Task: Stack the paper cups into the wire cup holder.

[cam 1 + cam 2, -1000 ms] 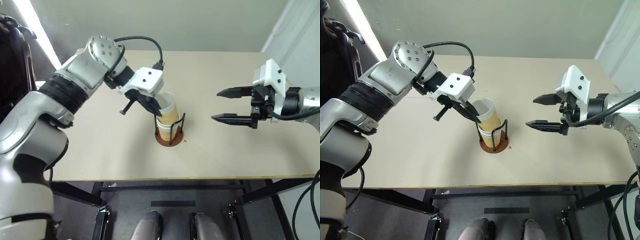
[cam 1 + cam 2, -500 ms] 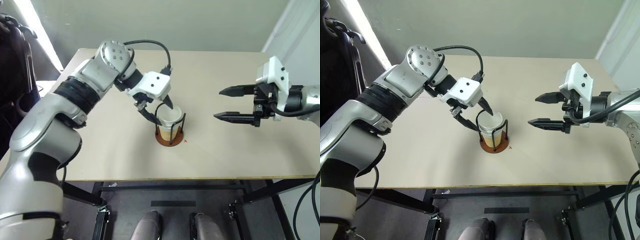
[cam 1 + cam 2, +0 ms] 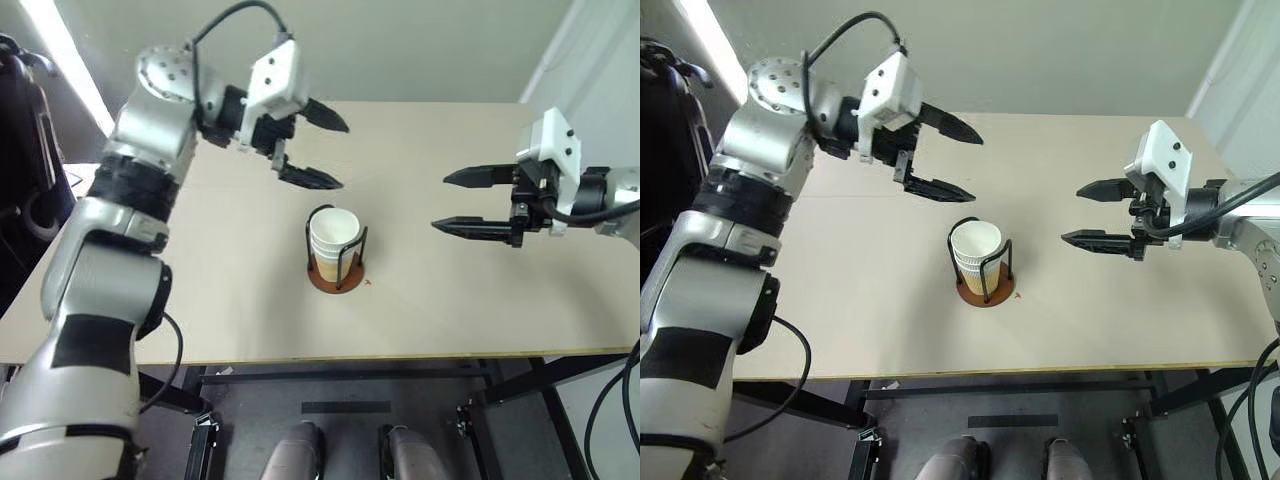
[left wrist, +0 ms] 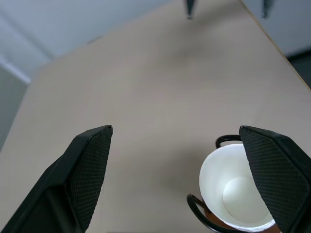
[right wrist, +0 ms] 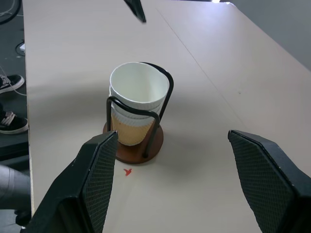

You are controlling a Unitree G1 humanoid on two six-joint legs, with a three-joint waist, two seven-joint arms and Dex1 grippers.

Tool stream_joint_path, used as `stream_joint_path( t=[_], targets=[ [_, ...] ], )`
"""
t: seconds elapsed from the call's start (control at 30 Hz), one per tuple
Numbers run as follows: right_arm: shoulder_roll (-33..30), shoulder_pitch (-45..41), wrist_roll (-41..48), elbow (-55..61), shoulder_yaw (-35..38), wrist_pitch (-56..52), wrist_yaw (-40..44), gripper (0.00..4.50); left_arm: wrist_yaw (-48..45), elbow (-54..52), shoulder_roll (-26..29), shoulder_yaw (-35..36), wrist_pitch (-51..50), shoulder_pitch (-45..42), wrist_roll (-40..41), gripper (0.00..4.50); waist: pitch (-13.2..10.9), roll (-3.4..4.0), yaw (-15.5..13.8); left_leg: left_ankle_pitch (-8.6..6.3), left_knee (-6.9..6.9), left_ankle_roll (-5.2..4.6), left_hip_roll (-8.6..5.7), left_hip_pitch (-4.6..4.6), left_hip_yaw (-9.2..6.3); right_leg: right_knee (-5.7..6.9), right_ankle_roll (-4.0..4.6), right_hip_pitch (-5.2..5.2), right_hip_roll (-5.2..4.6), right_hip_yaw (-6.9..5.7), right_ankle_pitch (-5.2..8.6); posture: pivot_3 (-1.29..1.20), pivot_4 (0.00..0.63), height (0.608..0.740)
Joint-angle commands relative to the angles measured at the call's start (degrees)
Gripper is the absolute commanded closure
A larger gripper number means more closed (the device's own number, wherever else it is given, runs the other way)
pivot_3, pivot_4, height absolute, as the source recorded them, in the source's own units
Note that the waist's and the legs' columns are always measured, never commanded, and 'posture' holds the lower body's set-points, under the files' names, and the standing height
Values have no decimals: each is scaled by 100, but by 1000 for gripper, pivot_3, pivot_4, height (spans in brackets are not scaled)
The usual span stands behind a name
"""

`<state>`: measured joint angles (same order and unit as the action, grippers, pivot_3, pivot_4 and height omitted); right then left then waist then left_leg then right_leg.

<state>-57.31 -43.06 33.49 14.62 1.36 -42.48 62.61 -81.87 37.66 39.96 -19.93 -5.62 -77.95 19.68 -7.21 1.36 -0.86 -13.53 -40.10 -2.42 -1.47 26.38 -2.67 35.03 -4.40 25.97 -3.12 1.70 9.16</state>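
Paper cups (image 3: 333,236): nested stack, white rims, tan-yellow lower side, upright inside wire cup holder (image 3: 337,276). My left gripper (image 3: 326,150) and right gripper (image 3: 447,202) flank it, both spread wide, empty.

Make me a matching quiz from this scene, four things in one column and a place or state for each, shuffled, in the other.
1. cups
2. holder
3. left tool
4. right tool

a. open, above the table behind the holder
b. nested inside the wire loops
c. open, off to the holder's right
d. stands on the table, brown disc base

Pairs: 1-b, 2-d, 3-a, 4-c
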Motion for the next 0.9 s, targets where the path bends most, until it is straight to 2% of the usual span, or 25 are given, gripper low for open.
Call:
stream_joint_path(
  t=[0.03,0.23,0.4,0.47,0.73,0.9],
  targets=[
    [2,-148,-76,-131,33,174,139,836,480,-1088,273,735,-846,587,230,29,0,0,10,1,3,0,3,-1,2,-1,0,1,1,-1,0,0,150,740],
    [97,-219,-266,-594,-139,385,395,836,1281,-2521,528,1615,-1955,1863,477,29,0,0,12,22,-3,4,10,-8,1,5,8,-5,0,-2,3,0,150,740],
    [288,-339,-534,-1208,-277,592,476,836,2077,-3081,532,2437,-2439,2638,655,29,0,-1,16,27,0,6,9,-34,1,11,38,-26,0,0,11,0,150,740],
    [367,-366,-617,-1389,-276,676,496,836,2401,-3198,463,2676,-2526,2812,688,29,0,-1,17,31,2,11,9,-41,-1,14,72,-28,0,0,21,0,150,740],
    [936,-606,-1069,-2322,-224,1140,162,836,3690,-3677,172,3413,-2706,3333,737,29,0,-1,24,67,8,14,8,-51,-4,25,97,-31,0,-1,-7,0,150,740],
    [1088,-578,-1260,-2610,-157,1318,-39,836,4174,-3823,-7,3460,-2662,3388,642,29,0,-1,22,83,9,6,7,-53,-8,27,111,-35,0,-2,-27,0,150,740]
  ],
)
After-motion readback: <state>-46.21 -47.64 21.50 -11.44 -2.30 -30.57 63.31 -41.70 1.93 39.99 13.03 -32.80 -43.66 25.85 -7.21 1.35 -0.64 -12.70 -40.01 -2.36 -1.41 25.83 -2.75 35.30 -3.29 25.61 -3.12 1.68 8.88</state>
